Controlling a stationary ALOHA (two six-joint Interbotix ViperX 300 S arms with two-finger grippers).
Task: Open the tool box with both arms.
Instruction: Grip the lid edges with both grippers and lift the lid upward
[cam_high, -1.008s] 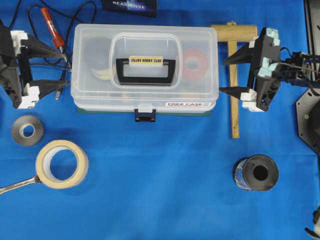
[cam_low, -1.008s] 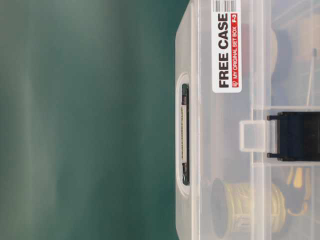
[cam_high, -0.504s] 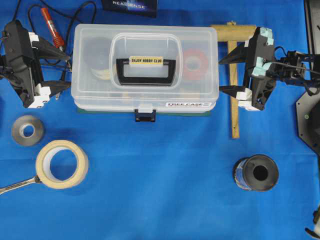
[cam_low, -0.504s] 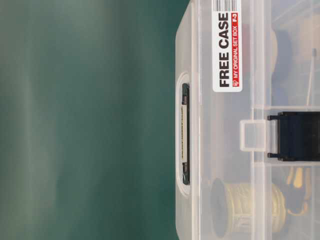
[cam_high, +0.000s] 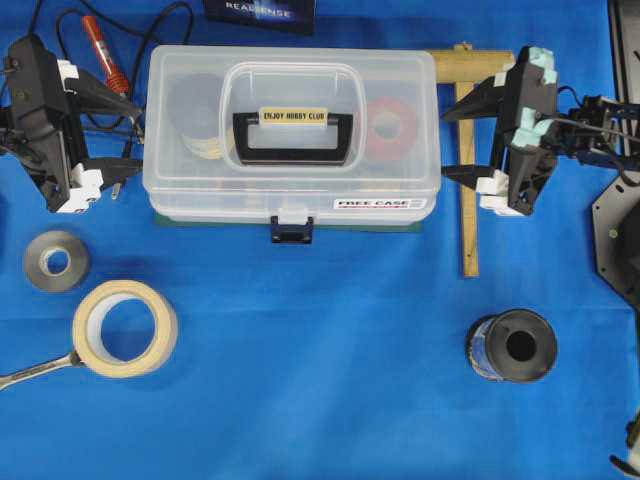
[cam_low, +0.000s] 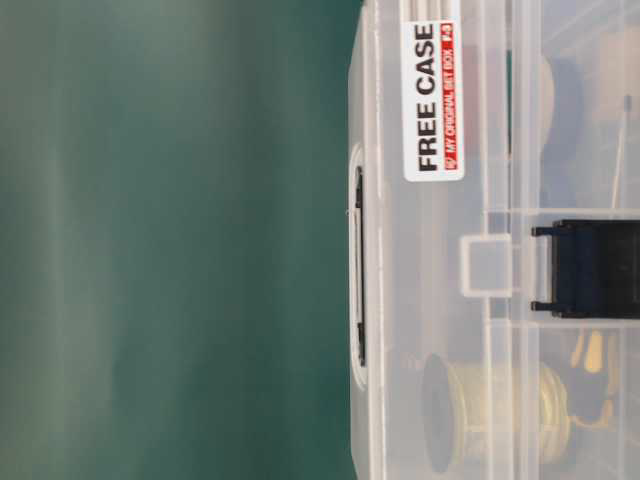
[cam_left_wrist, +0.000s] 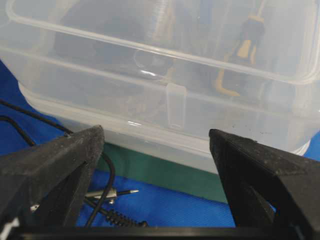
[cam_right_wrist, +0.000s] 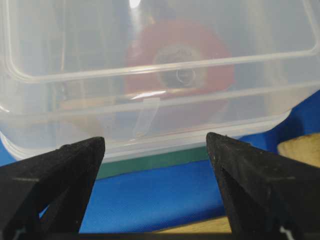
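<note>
On the desk, toward the far edge: the tool box (cam_high: 290, 130) sits flat on the blue cloth, lid just starting to lift at the front, its dark blue latch (cam_high: 291, 233) at the front middle already undone.
Left end effector (cam_high: 125, 131): jaws spread wide, nothing between them, just off the box's left end wall — whether a tip touches the plastic I cannot tell.
Right end effector (cam_high: 455, 142): likewise released and empty, tips just beside the right end wall, above a wooden mallet (cam_high: 467, 160).
Contents: a red tape roll (cam_right_wrist: 179, 65) by the right end, a coil of wire and hand tools elsewhere, so the box is probably moderately heavy and unevenly loaded.
Material: thin clear plastic, smooth and glossy — likely slippery under hard pointed fingers, and the walls would flex if squeezed.
Where to hold: the lid's rim, or the small tab at each end wall seen in the wrist views, gives an edge to catch; the black handle (cam_high: 292, 137) is the stiffest part.
Judgement: both arms should lift the lid together by its ends, or the box may slide.
</note>
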